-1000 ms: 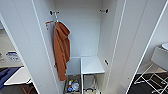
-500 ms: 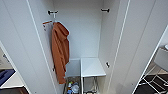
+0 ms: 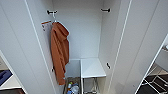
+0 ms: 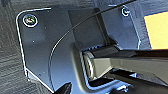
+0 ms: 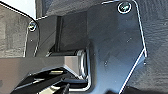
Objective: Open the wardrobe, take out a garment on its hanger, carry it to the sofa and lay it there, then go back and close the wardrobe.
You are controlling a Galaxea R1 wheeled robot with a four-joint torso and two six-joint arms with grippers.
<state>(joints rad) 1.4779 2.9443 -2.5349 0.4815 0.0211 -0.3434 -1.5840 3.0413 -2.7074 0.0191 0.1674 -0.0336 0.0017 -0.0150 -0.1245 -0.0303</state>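
The wardrobe (image 3: 82, 37) stands open, both white doors swung wide to either side. Inside, a rust-orange hooded garment (image 3: 59, 53) hangs from a hook high on the left inner wall, reaching down near the floor of the cabinet. A second black hook (image 3: 106, 10) sits high on the right. Low down, a white shelf (image 3: 92, 68) fills the right half, with a wire frame beneath it. In the bottom left part lies a small heap of bottles (image 3: 72, 88). Past the right door, a white chair frame (image 3: 156, 82) stands on a dark floor. Both wrist views show dark carpet behind the robot's own plate; whether either set of jaws is wide or narrow cannot be told.
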